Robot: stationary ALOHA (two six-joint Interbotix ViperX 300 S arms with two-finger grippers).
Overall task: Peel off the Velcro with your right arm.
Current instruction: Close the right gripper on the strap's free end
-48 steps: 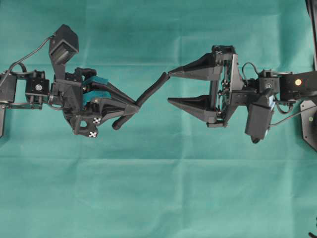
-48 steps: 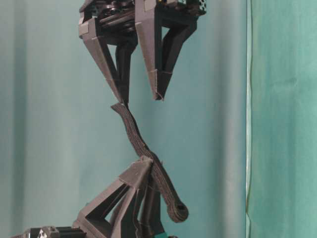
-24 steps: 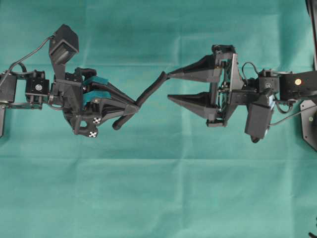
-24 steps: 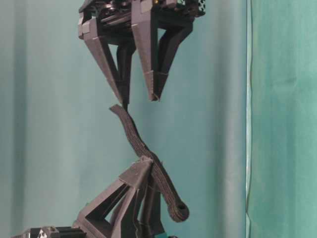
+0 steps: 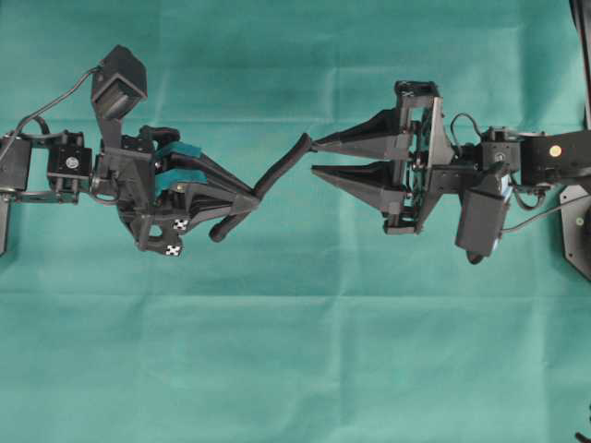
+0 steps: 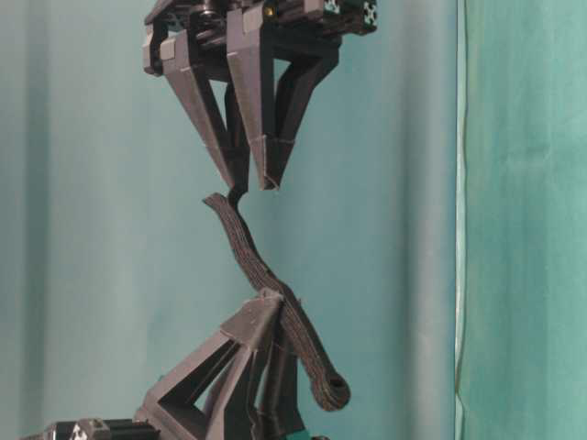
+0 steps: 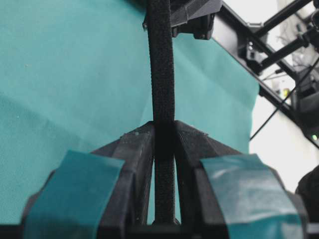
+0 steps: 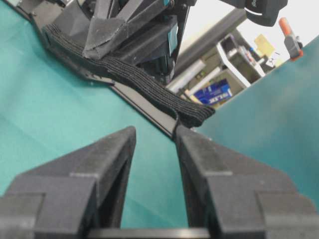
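Observation:
The Velcro (image 5: 277, 171) is a slim black strip held in the air over the teal cloth. My left gripper (image 5: 254, 196), with teal patches, is shut on its middle; the strip runs up between the jaws in the left wrist view (image 7: 162, 64). Its knob end (image 5: 219, 233) hangs free below the left gripper. My right gripper (image 5: 314, 158) is open with a narrow gap. The strip's free end (image 8: 197, 113) touches the tip of one right finger (image 8: 185, 135) and lies just outside the gap. The table-level view shows the strip (image 6: 261, 266) below the right gripper (image 6: 254, 187).
Teal cloth (image 5: 295, 351) covers the table. The right arm's black base (image 5: 577, 231) sits at the right edge. The left arm's camera box (image 5: 118, 83) sticks up at the upper left.
The right gripper's jaws have closed from a wide gap to a narrow one at the strip's free end. The left gripper and the strip have stayed put.

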